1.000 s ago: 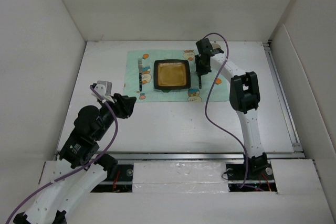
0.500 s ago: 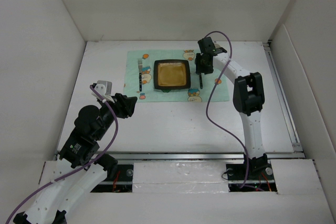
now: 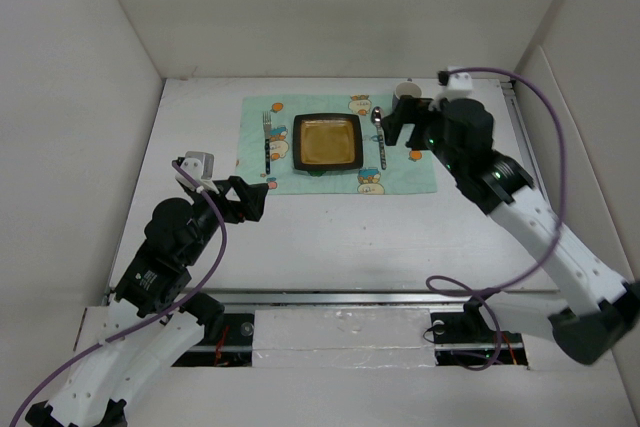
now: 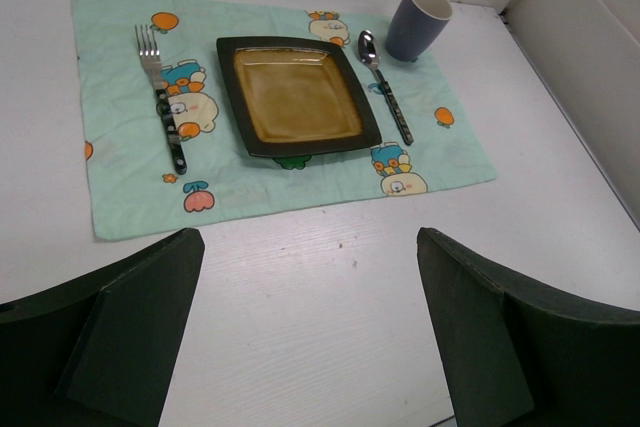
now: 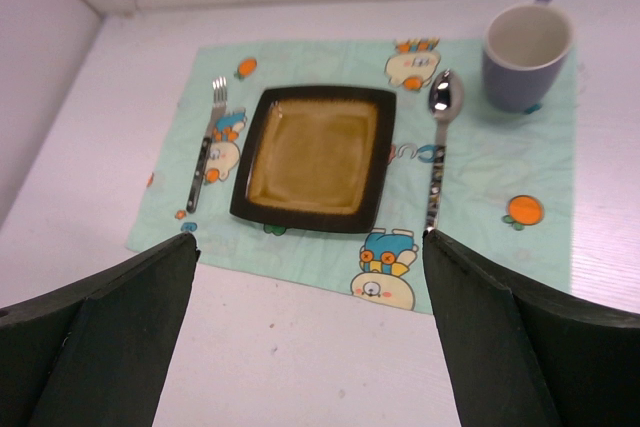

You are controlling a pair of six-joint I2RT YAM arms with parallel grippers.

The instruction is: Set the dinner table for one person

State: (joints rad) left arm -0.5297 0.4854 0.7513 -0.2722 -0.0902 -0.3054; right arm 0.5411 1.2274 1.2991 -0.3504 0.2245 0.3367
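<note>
Left fingers [image 4: 120, 337] and right fingers [image 5: 100, 337] both gape wide, empty, over the tabletop [image 4: 330, 287]; ahead, fork [image 4: 165, 107], square plate [image 4: 298, 95], spoon [image 4: 385, 87], blue cup [image 4: 418, 22] line the placemat [image 4: 130, 197].

L end effector [image 3: 257, 202] & R end effector [image 3: 403, 127]: jaws spread wide, empty.

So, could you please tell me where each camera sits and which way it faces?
Top external: fixed above and behind the arms, looking down on the dinner table; both arms show, left end effector and right end effector open.
Left wrist: on the left arm, low, facing the placemat; its fingers fill the bottom corners.
Right wrist: on the right arm, angled down at the placemat; its fingers show likewise.
Shared: all three show the plate between fork and spoon.
</note>
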